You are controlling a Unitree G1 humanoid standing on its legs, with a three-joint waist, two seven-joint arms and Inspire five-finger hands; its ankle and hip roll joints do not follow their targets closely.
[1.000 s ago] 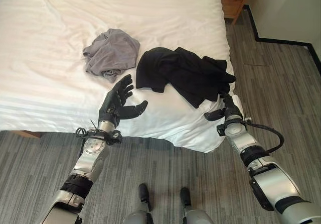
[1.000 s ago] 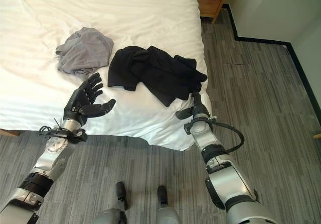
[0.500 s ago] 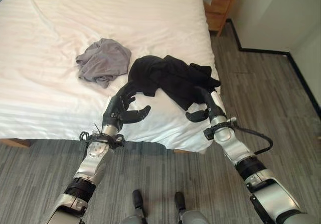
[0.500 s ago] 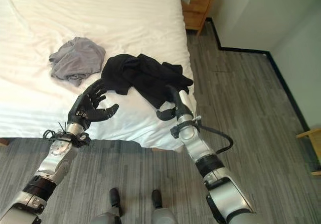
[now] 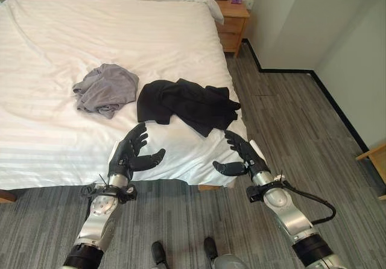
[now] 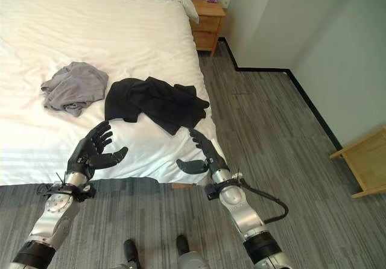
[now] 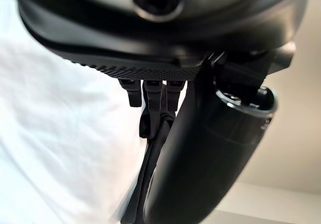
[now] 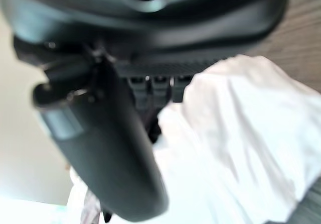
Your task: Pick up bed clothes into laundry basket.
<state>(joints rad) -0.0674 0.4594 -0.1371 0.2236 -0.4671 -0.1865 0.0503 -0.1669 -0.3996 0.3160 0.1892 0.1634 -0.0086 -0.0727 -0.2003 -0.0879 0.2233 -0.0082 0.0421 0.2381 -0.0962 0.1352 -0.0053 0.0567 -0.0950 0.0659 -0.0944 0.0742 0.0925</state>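
A crumpled black garment (image 5: pixel 184 102) lies near the bed's front right corner, and a grey garment (image 5: pixel 106 88) lies to its left on the white sheet (image 5: pixel 54 130). My left hand (image 5: pixel 131 152) hovers over the bed's front edge, fingers spread and open, short of the black garment. My right hand (image 5: pixel 241 155) is at the bed's front right corner, fingers straight and thumb out, holding nothing. Both hands face each other, with the black garment lying beyond them.
A wooden nightstand (image 5: pixel 232 25) stands at the bed's far right, with a small frame on it. Grey plank floor (image 5: pixel 289 118) runs along the bed's right side to the wall. A pale wooden furniture corner (image 6: pixel 362 160) sits at the right edge.
The camera has pulled back and tilted up, so more of the room shows. Both hands have drawn back from the black garment toward the bed's front edge, still open.
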